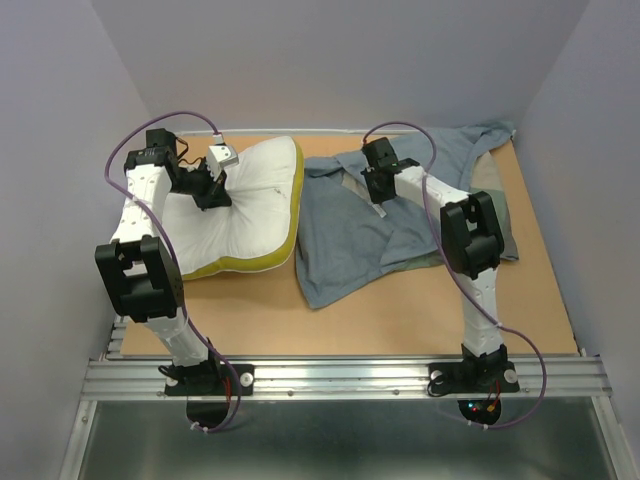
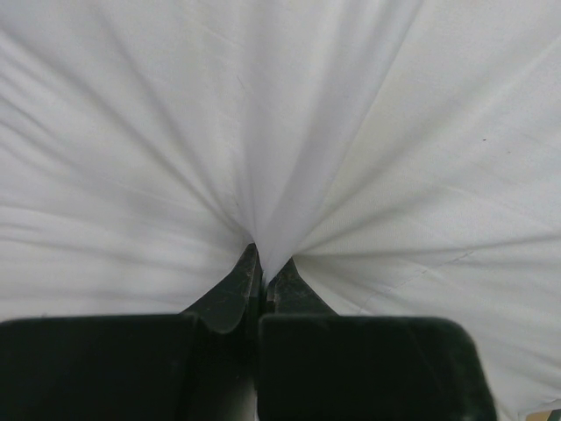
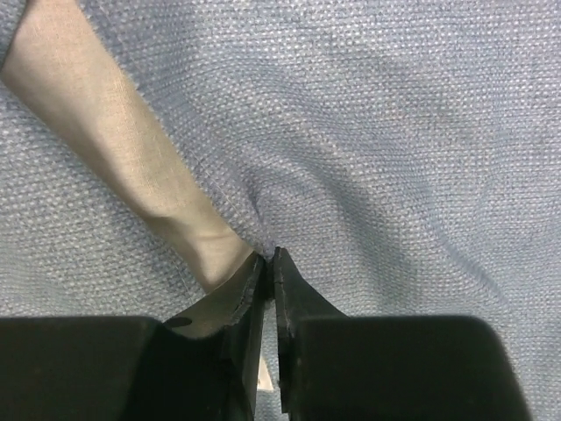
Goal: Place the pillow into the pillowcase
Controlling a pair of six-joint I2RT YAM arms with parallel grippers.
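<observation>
Pale lilac walls are boxing in a tan tabletop (image 1: 400,320), and I am viewing it from above the arm bases. On the left half the pillow (image 1: 255,215) is hanging raised in my left gripper, its yellow band (image 1: 250,265) curving along the near and right edges. The pillowcase (image 1: 345,245) is sprawling crumpled over the right half, mostly grey-blue side up, its left edge just beside the pillow.

My left gripper (image 2: 261,263) is pinching the pillow's white cover, fingers pressed together with folds fanning out from the tips. My right gripper (image 3: 270,259) is likewise closed, and the grey-blue weave is puckering at its tips next to a tan strip (image 3: 131,158) — I am reading that as a grip on the pillowcase.

As for progress, I am judging this an early stage: both cloths are grasped, but the pillow is sitting wholly outside the case. No opening is showing held apart — finding it, spreading it and feeding the pillow in are all remaining.
</observation>
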